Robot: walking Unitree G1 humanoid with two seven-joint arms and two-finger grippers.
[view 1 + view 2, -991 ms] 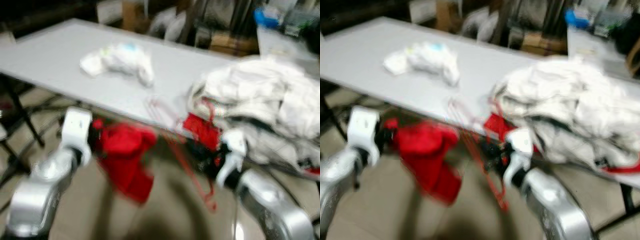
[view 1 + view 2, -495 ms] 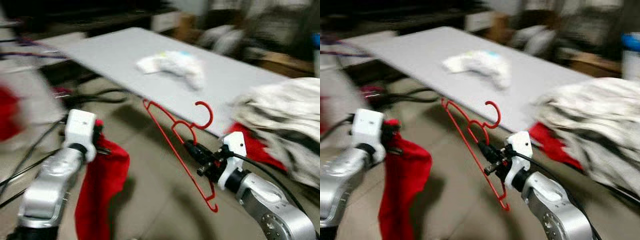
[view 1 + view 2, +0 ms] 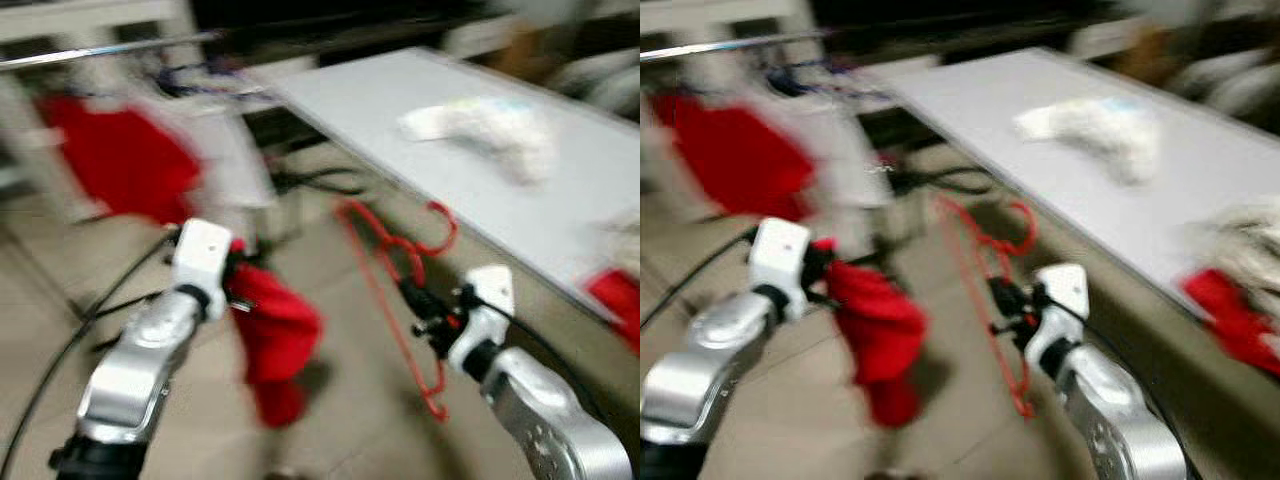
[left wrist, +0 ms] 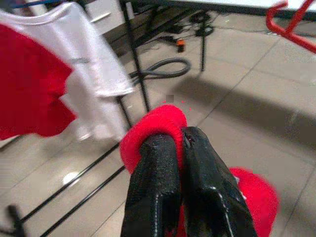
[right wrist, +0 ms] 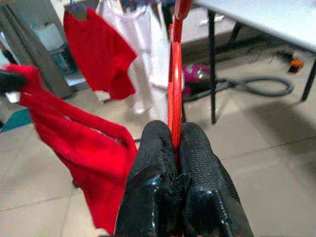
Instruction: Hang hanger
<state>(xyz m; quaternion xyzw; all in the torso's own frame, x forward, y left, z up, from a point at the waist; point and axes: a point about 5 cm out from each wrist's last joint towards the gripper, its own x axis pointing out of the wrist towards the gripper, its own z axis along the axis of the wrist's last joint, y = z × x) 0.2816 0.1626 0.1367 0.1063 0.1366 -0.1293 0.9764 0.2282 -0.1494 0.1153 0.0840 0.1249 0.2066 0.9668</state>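
My right gripper is shut on a thin red hanger, held upright with its hook near the table edge. In the right wrist view the hanger's bar rises from between the closed fingertips. My left gripper is shut on a red garment, which droops toward the floor. The left wrist view has the closed fingers pinching a fold of that red cloth. Both eye views are blurred.
A clothes rack rail runs across the upper left, with a red shirt and a white shirt hanging from it. A grey table with a white cloth stands to the right. Cables lie on the floor beneath it.
The camera has swung left: the laundry pile has moved to the right edge of the picture and the rack with hanging shirts has come in. Both grippers keep their holds on garment and hanger.
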